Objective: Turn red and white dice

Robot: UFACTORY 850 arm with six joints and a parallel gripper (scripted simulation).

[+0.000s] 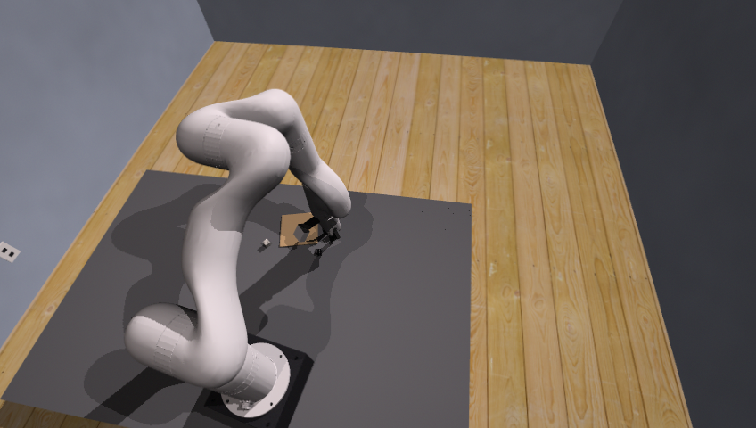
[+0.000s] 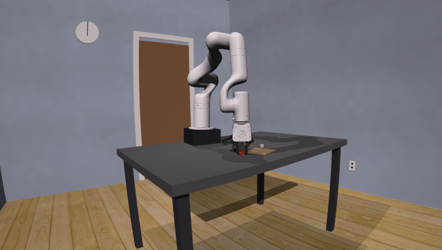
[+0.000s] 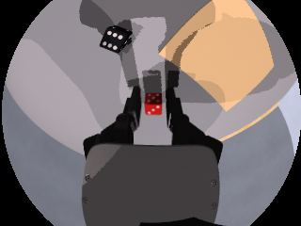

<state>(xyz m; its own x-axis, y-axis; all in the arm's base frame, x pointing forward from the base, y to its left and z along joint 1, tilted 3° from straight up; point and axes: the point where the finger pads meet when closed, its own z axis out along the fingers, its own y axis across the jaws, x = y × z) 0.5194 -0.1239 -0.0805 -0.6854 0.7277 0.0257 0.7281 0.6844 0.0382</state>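
Note:
My gripper (image 1: pixel 329 238) (image 2: pixel 242 150) (image 3: pixel 153 95) points down, partly open, with its fingers on either side of the red die (image 2: pixel 242 152) (image 3: pixel 153 109). Gaps show between die and fingers in the wrist view. The red die is on the table, off the mat (image 1: pixel 286 234) (image 2: pixel 263 151) (image 3: pixel 230 52). Its lit face shows three pips in a diagonal; a darker face also shows pips. The top view does not show it clearly. The white die (image 1: pixel 266 242) (image 2: pixel 261 145) lies off the mat, its pips too small to read, and is not in the wrist view.
The black die (image 1: pixel 317 252) (image 2: pixel 235 150) (image 3: pixel 115 39) lies on the table near the gripper, off the mat, with a six-pip face toward the wrist camera. The arm's black base (image 1: pixel 297 371) (image 2: pixel 201 136) stands on the dark table (image 1: pixel 403 297) (image 2: pixel 173 164).

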